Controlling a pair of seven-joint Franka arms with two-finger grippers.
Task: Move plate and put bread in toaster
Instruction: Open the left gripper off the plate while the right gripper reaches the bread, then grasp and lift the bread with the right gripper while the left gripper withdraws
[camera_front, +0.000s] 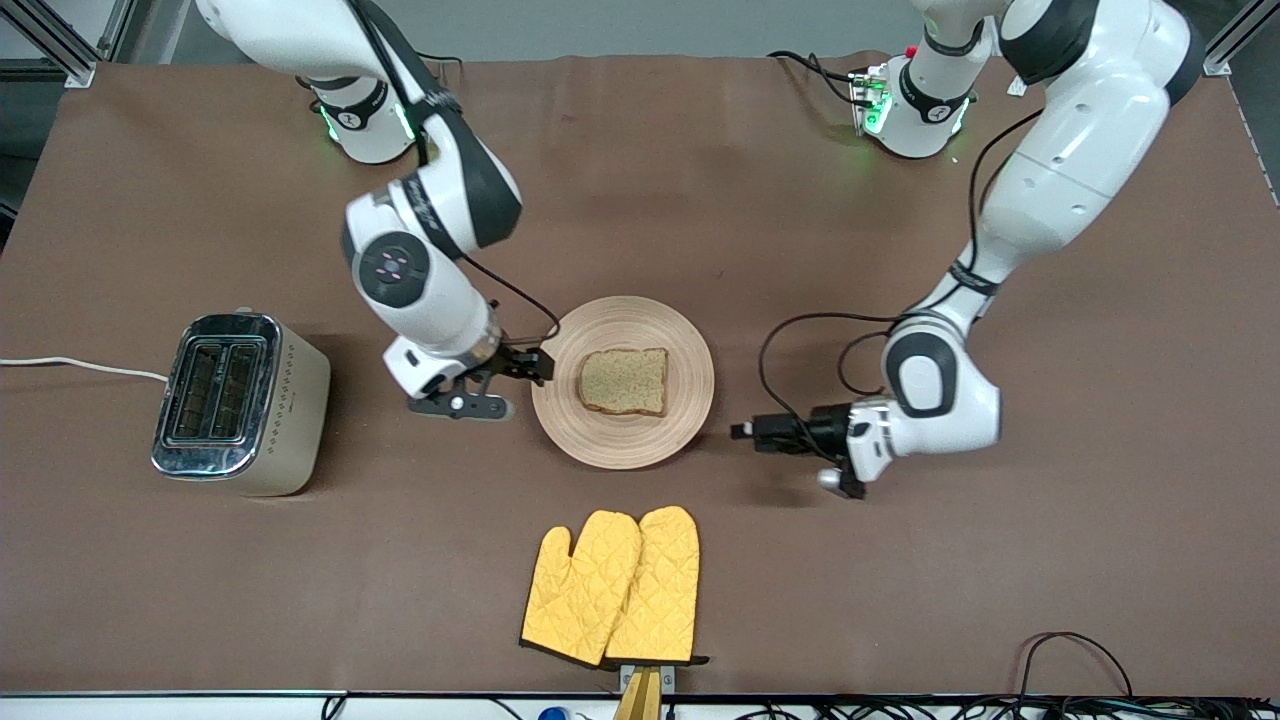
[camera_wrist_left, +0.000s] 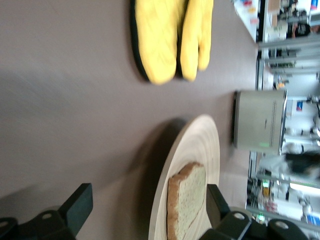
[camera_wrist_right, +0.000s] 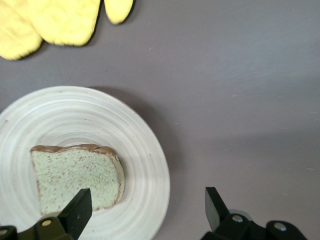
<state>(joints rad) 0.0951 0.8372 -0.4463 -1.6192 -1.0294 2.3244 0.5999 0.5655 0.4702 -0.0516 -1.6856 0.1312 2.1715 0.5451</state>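
Note:
The wooden plate (camera_front: 630, 325) lies mid-table with the bread (camera_front: 625, 382) flat on it. The toaster (camera_front: 240, 400) stands upright toward the right arm's end. My right gripper (camera_front: 545, 365) is open and well above the plate's rim on the toaster side. In the right wrist view the gripper (camera_wrist_right: 146, 205) straddles the plate's rim (camera_wrist_right: 150, 150), beside the bread (camera_wrist_right: 75, 175). My left gripper (camera_front: 738, 432) is open and empty, low beside the plate's rim at the left arm's end. The left wrist view shows the plate (camera_wrist_left: 207, 145), bread (camera_wrist_left: 187, 200) and toaster (camera_wrist_left: 260, 120) ahead of that gripper (camera_wrist_left: 147, 205).
A pair of yellow oven mitts (camera_front: 612, 588) lies nearer the front camera than the plate, and shows in both wrist views (camera_wrist_left: 170, 35) (camera_wrist_right: 55, 20). The toaster's white cord (camera_front: 80, 365) runs off the table's edge. Black cables hang from the left arm.

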